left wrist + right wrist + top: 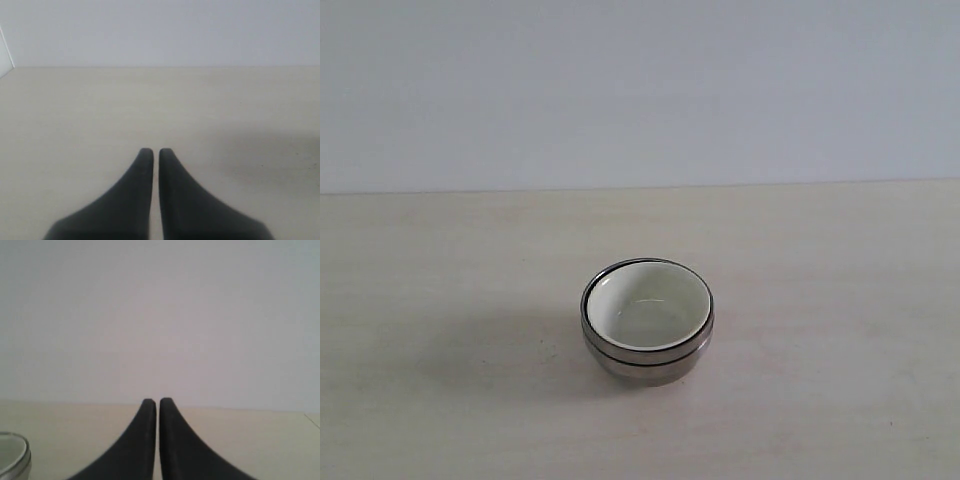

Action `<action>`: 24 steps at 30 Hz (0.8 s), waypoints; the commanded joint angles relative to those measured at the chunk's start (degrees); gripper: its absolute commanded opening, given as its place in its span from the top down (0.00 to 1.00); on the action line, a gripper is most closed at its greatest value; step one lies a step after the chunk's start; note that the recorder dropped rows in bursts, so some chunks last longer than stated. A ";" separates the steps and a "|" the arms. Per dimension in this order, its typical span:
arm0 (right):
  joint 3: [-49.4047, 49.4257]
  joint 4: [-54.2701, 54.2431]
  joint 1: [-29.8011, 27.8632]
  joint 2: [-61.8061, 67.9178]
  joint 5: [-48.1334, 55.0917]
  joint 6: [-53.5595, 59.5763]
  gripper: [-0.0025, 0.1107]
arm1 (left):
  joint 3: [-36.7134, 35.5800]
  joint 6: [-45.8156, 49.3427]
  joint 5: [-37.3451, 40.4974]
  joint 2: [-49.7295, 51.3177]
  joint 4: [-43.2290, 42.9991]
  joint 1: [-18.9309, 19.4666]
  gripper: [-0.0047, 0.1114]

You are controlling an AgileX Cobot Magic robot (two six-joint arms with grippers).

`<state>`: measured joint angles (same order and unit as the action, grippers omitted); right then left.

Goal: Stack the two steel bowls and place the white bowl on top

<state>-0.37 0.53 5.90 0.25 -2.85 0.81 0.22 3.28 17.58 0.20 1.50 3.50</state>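
Pale grey-blue wall (640, 90) fills the far half of the exterior view and meets a light, faintly wood-grained surface (440, 400) along one straight far edge that runs the full width. Near the middle of that surface, slightly toward the near side, stands a single stack. The two steel bowls (642, 362) are nested one inside the other, and a thin dark seam rings the shiny outer wall where the upper one sits in the lower. The white bowl (645, 305) rests inside them on top, upright. Its plain glossy off-white inside is open to view, and its rim sits just within the steel rim. A soft shadow spreads on the surface to the left of the stack. Bare surface lies wide on the left and right of the stack, and also on the near side. The stack stands well apart from the far edge. The left pincer (156, 152) shows only in its own wrist view, well above bare surface, its two dark fingers drawn together with a thin slit between the tips and nothing gripped. The right pincer (157, 402) is likewise nearly closed and holds nothing, pointing toward the wall.
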 commanded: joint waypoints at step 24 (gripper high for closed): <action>0.37 1.58 -0.20 -0.25 23.31 -0.48 0.98 | -0.22 0.22 0.01 -0.20 0.62 0.19 0.93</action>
<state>0.02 2.19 5.87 0.25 20.44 0.00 0.22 3.28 17.58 0.20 1.50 3.50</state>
